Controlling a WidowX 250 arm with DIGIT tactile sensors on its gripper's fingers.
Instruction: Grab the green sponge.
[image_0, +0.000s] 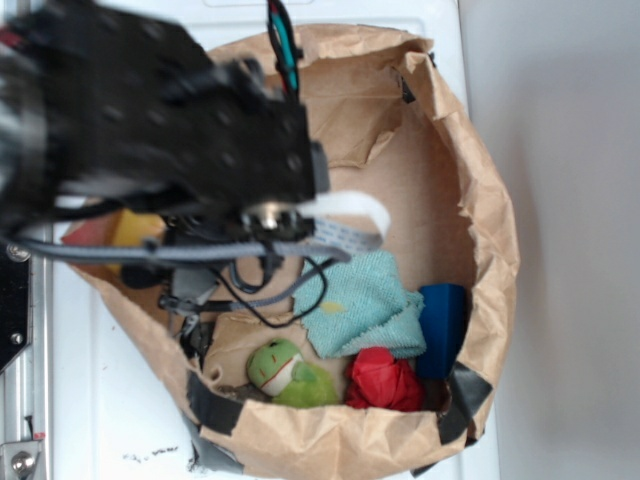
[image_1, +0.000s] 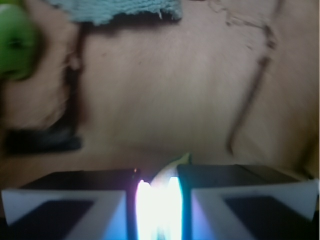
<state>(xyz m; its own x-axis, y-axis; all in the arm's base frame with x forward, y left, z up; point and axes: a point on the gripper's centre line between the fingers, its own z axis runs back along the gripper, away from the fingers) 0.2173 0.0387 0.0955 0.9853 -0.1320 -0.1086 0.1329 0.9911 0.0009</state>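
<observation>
Now claw (image_1: 159, 200) pinching green sponge (image_1: 176, 162) above bag floor (image_1: 165, 95).

The gripper (image_1: 159, 200) fills the bottom edge — two dark fingers (image_1: 75, 192) with white faces, close together, a narrow washed-out bright strip between them. A thin yellowish sliver (image_1: 179, 161) pokes up from that gap; what it is cannot be told. Beyond lies the creased brown paper floor (image_1: 170, 85). A teal terry cloth (image_1: 120, 9) hangs at the top edge, and a blurred green frog toy (image_1: 16, 42) sits at the upper left.
</observation>
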